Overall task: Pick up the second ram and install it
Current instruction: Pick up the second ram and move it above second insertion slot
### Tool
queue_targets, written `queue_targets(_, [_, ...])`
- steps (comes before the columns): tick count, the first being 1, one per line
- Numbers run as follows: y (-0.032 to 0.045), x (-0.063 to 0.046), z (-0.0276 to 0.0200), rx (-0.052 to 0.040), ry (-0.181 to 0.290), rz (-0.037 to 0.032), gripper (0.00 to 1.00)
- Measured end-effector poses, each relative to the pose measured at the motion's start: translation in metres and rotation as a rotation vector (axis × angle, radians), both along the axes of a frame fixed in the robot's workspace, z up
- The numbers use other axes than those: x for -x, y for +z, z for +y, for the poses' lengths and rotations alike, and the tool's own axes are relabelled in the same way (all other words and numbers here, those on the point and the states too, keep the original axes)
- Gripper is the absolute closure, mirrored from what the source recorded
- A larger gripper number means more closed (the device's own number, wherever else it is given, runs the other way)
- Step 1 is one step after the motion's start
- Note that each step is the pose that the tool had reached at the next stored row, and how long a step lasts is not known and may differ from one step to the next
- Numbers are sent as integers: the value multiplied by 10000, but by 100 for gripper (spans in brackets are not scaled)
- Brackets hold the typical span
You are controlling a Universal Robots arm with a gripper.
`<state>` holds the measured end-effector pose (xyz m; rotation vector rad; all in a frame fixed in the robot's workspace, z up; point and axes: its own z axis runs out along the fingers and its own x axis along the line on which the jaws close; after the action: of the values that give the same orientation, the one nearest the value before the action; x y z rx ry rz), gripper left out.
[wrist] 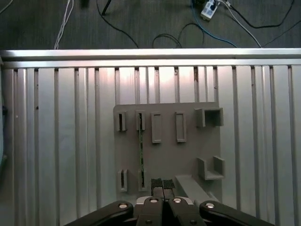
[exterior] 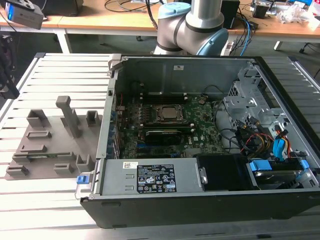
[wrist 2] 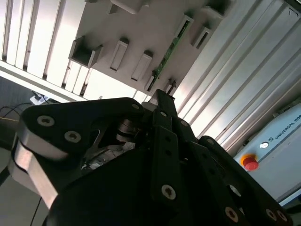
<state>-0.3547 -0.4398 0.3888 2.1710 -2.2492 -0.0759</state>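
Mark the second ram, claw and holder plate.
second ram (wrist: 141, 150), first wrist view, middle of its green edge.
claw (wrist: 162, 183), first wrist view, between its fingertips.
holder plate (wrist: 186, 155), first wrist view, bare surface.

The desk (exterior: 50, 210) is a top of pale metal slats with dark grooves between them, running from left to right in the exterior view; both wrist views show the same ribbed surface (wrist: 56, 141) (wrist 2: 244, 84). Two things lie directly on it. On the exterior view's left is a flat grey holder plate (exterior: 50, 145) with raised slotted blocks and a taller post, also in both wrist views (wrist: 167, 155) (wrist 2: 122, 28). Just beside it, on the exterior view's right, a black computer case (exterior: 200, 210) lies on its side, open upward.
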Motion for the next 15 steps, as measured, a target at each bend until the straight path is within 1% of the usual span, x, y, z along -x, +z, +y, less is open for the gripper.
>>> queue_targets(2, [-4, 0, 0, 0, -309, -1, 89])
queue_targets(3, [-7, 1, 0, -2, -556, -2, 89])
queue_targets(6, [-10, 2, -1, -2, -1093, -1, 89])
queue_targets(13, [-11, 3, -1, -8, -1119, -1, 89])
queue_targets(15, [-11, 3, -1, -9, -1119, -1, 76])
